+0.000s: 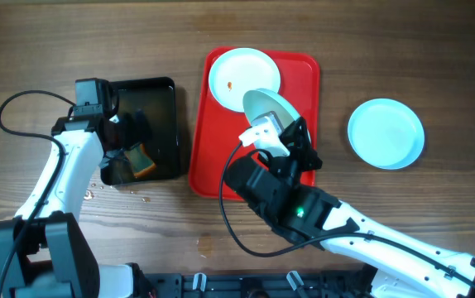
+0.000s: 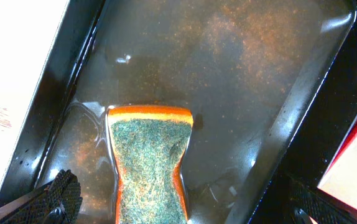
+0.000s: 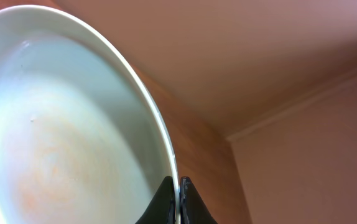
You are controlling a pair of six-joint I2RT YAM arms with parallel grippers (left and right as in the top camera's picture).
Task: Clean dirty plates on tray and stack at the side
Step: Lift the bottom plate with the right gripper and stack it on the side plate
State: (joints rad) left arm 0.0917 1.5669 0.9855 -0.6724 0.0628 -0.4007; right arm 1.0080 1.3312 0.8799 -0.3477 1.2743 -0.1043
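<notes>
The wooden table (image 1: 436, 50) fills the frame. On it the tray (image 1: 207, 153) lies at centre, with the black tray (image 1: 161, 108) of water just left of it. A stained plate (image 1: 244, 74) sits at the tray's upper end. A second plate (image 1: 269, 108) tilts over the tray's middle, its rim pinched tight in my right claw (image 3: 178, 186). A third plate (image 1: 386, 133) rests on the table at right, apart from the tray. The sponge (image 2: 148, 155) lies in the water, and my left claw (image 2: 185, 202) hangs over it, spread wide with a finger to either side.

The jaws pinch the plate (image 3: 66, 137) rim — faintly orange-stained.
</notes>
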